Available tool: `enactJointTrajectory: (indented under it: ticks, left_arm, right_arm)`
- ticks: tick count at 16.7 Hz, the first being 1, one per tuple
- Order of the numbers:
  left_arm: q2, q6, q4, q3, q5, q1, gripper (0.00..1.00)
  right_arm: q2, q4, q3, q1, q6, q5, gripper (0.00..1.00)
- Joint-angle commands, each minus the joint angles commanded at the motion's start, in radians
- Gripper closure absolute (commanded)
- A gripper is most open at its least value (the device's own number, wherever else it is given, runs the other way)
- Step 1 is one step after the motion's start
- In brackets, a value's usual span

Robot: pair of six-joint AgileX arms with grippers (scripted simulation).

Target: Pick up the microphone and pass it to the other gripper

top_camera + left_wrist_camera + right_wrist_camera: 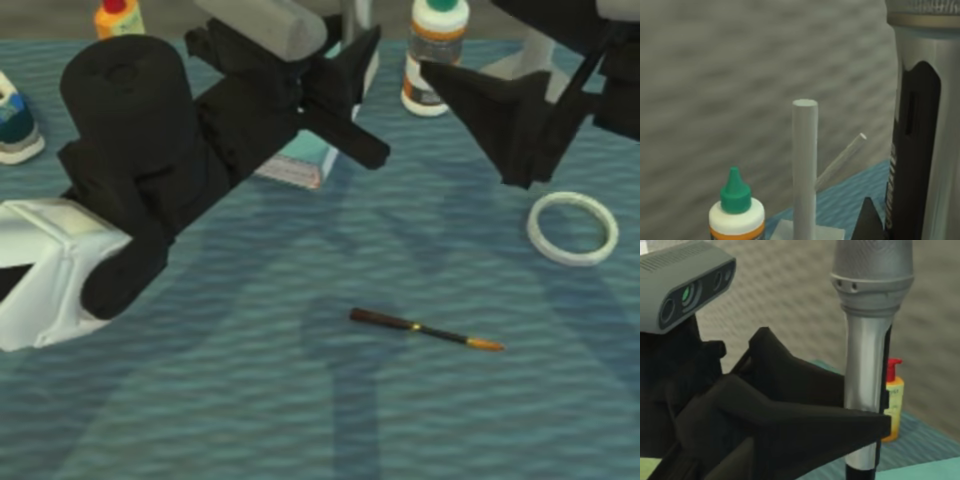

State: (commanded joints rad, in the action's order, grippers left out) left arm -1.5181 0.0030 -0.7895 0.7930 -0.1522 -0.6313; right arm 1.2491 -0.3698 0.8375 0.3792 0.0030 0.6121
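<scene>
Left gripper [860,427] clamps the microphone [871,340], base cut off; right gripper [515,175] spread, empty.

The left arm [140,150] is bulky and matte black, built from a rounded cylindrical housing and blocky angular segments, with a glossy white shell section [50,265] at the near left. A rounded grey camera housing [270,22] sits on its wrist (the right wrist view shows it as a grey bar with dark lenses and a green-lit one). The left gripper [350,100] has flat, wedge-shaped black fingers. The right gripper [520,130] is equally black, tapering to sharp triangular tips.
</scene>
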Motion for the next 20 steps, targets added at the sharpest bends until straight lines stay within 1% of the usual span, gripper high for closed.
enactJointTrajectory:
  ticks: [2,5,8,10,14,16,18,20]
  left_arm:
    - [0.0,0.0,0.0,0.0,0.0,0.0,1.0]
    - [0.0,0.0,0.0,0.0,0.0,0.0,1.0]
    - [0.0,0.0,0.0,0.0,0.0,0.0,1.0]
    - [0.0,0.0,0.0,0.0,0.0,0.0,1.0]
    - [0.0,0.0,0.0,0.0,0.0,0.0,1.0]
    - [0.0,0.0,0.0,0.0,0.0,0.0,1.0]
    - [0.0,0.0,0.0,0.0,0.0,0.0,1.0]
    - [0.0,0.0,0.0,0.0,0.0,0.0,1.0]
  right_arm:
    - [0.017,-0.007,0.014,0.006,-0.001,0.01,0.0]
    - [0.017,-0.007,0.014,0.006,-0.001,0.01,0.0]
    - [0.03,-0.009,0.026,0.012,0.0,0.0,0.0]
    - [0.089,-0.022,0.077,0.042,0.002,-0.028,0.0]
    - [0.271,-0.056,0.216,0.123,0.005,-0.112,0.0]
    - [0.337,-0.068,0.27,0.157,0.007,-0.147,0.0]
    - [0.36,-0.073,0.292,0.172,0.008,-0.162,0.0]
    - [0.36,-0.073,0.292,0.172,0.008,-0.162,0.0]
